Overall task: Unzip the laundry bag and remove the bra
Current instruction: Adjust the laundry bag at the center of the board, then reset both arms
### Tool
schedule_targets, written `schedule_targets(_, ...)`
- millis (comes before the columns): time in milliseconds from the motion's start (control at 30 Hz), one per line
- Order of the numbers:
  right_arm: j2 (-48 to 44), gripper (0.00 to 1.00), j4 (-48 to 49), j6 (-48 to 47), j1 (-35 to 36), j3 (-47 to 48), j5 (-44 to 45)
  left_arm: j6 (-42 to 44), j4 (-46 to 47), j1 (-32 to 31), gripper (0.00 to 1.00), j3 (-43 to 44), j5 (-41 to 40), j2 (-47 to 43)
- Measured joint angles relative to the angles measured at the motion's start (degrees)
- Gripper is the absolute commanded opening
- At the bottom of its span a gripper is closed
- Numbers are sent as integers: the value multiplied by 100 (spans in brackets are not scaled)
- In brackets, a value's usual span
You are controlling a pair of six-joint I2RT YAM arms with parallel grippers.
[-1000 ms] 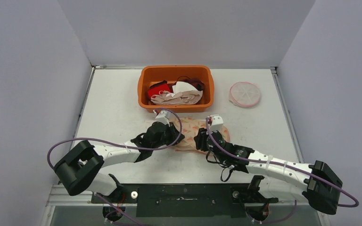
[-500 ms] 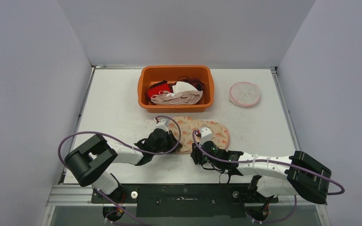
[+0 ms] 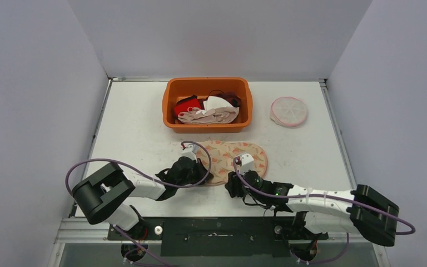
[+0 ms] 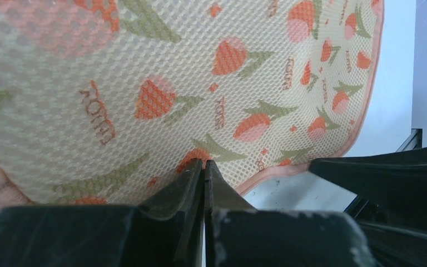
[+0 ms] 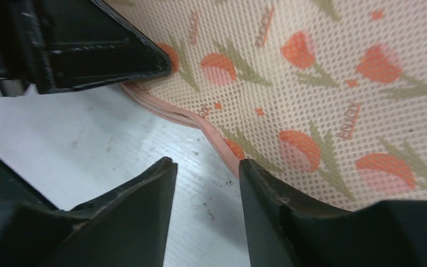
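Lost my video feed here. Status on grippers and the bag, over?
Left gripper shut at the near edge of the tulip-print mesh laundry bag. Right gripper open over its pink trim. Bag flat on white table; nothing blocking.

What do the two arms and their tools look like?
Left arm and right arm: white links with bulky black joint housings, each with a looping purple cable. Left tool and right tool have matte black, wedge-shaped fingers.
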Motion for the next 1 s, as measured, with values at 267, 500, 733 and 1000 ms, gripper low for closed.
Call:
schedule_targets(267,-1543,81,-778,-188,72,481,485,4,-326,-11,25,-216,-68,-1023)
schedule_targets(500,-1980,73,-1141,-195,-15,791,1060,33,-946,-48,35,-232,-411,-2702)
schedule_targets(733,-881,61,-984,-140,-1239,968,686,74,-1670,-50,37,-260,-876,-3838)
schedule_targets(1000,-31,62,-544,4,-1921,595,105,-2,-2142,-50,38,-686,-1097,-4415)
